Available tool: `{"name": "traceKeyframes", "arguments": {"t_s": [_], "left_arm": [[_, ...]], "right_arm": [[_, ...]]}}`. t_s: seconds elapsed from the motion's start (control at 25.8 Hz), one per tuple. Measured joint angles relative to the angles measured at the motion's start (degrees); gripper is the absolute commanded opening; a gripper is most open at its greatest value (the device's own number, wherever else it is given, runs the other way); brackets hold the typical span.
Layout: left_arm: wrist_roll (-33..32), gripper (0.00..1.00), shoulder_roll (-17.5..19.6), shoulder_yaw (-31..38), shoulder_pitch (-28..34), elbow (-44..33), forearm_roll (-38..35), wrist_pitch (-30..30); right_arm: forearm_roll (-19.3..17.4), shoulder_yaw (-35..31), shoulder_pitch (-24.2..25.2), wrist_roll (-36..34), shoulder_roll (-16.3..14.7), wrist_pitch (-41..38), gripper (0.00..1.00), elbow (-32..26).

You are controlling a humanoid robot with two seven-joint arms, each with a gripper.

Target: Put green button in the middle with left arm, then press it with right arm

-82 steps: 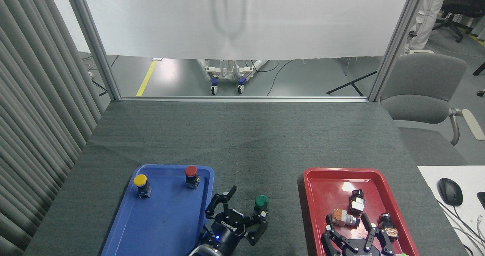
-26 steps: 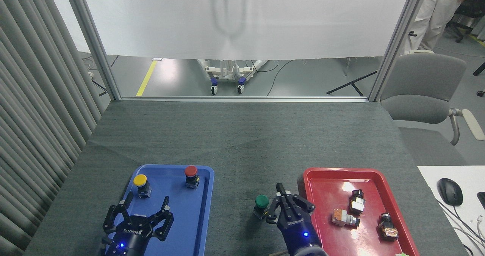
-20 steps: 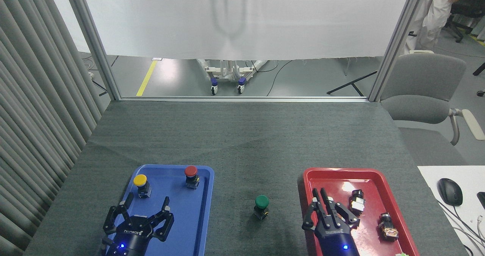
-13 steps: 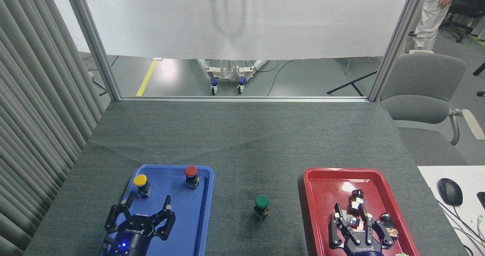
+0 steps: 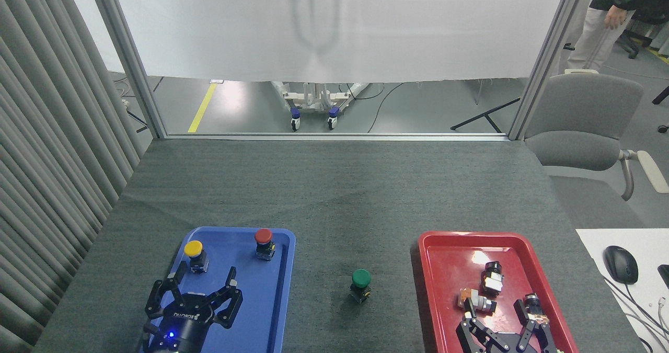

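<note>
The green button [image 5: 361,279] is standing upright on the middle [image 5: 355,227], apart from both trays, so the placing step looks done. The left gripper [image 5: 194,295] is hovering left of the button, over the blue tray [image 5: 272,311], fingers spread and empty. The right gripper [image 5: 504,327] is sitting right of the button, low over the red tray [image 5: 449,259], fingers splayed, gripping nothing. Whether the press is done cannot be told; if not, the right gripper needs to travel left over the cap and push straight down.

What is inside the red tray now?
Inside the red tray lie three small switch parts, and the open right gripper hangs over its near end. Whatever lies below that gripper is covered.
</note>
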Motion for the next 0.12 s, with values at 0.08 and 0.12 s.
{"name": "traceKeyframes", "arguments": {"t_s": [0.08,0.12], "left_arm": [[0.0,1.00,0.0,0.0,0.0,0.0,0.0,0.0],[-0.1,1.00,0.0,0.0,0.0,0.0,0.1,0.0]], "right_arm": [[0.0,0.0,0.0,0.0,-0.3,-0.4,1.00,0.0],[0.0,-0.1,0.0,0.1,-0.4,-0.5,1.00,0.0]]}}
